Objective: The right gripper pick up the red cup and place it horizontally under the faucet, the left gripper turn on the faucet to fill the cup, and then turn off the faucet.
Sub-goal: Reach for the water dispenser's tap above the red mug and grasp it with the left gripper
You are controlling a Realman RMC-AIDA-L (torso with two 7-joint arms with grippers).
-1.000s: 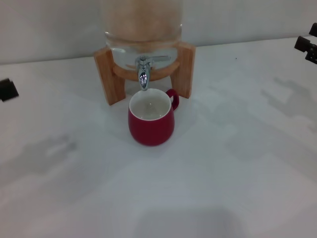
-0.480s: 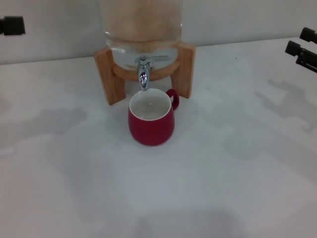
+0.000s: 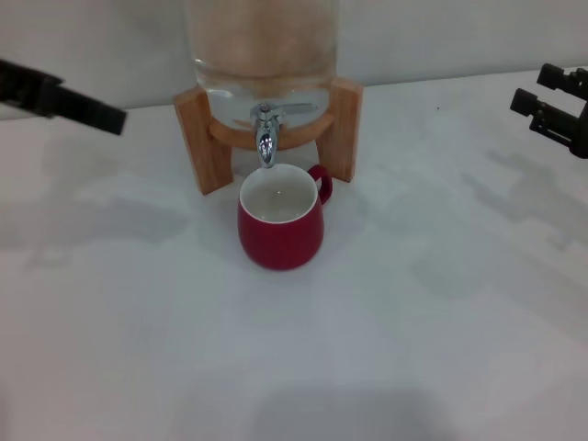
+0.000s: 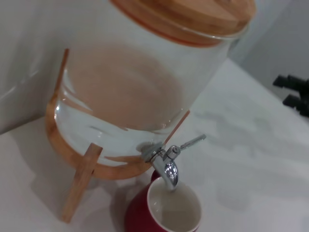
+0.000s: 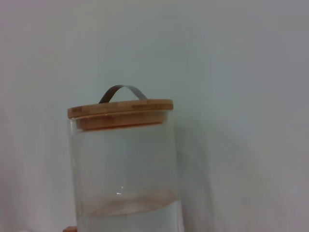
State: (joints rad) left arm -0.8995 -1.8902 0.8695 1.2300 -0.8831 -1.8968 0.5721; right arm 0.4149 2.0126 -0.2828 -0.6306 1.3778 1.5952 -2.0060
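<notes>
The squat dark red cup (image 3: pixel 280 228), white inside with a red loop handle, stands upright on the white table (image 3: pixel 386 349), directly below the spout of the small chrome faucet (image 3: pixel 266 136). The cup handle points toward the right leg of the wooden stand (image 3: pixel 204 138). The faucet is mounted at the base of the clear glass dispenser (image 3: pixel 262 46), which rests in the stand; its thin lever handle extends sideways to the robot's right. The left wrist view shows the spout just above the cup's open mouth, with a gap between them.

The left gripper (image 3: pixel 87 109), a black claw, enters the head view from the left edge, raised above the table and well apart from the faucet. Whether its fingers are spread or pressed together cannot be determined.

The right gripper (image 3: pixel 551 112), a black two-fingered claw, sits at the right edge, well apart from the cup. Its fingers are spread, with nothing between them.

The right wrist view shows the dispenser's upper part, closed by a wooden lid (image 5: pixel 120 108) with a grey strap handle (image 5: pixel 123 92), and liquid in the lower portion.
</notes>
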